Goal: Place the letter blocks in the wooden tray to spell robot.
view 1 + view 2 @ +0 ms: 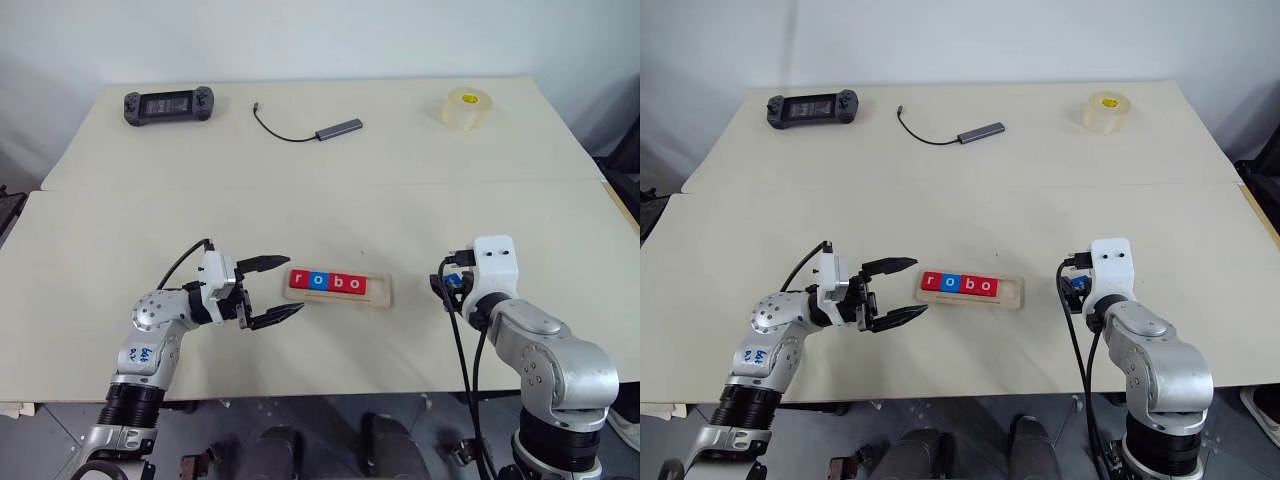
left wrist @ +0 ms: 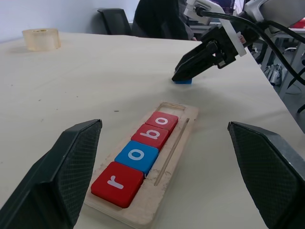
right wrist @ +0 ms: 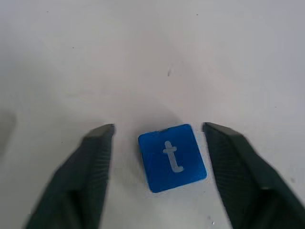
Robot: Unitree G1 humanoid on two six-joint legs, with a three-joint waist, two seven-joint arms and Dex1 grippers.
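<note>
2 head eyes overlook the table [image 1: 120, 230]; both close wrist cameras share the blue t tile [image 3: 172, 157].

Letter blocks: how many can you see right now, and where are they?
5. Four letter blocks sit in the wooden tray: r, o, b, o. The blue t lies on the table between the right gripper's open fingers.

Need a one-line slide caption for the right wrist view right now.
Open right gripper straddles the blue t block lying flat on the table.
</note>
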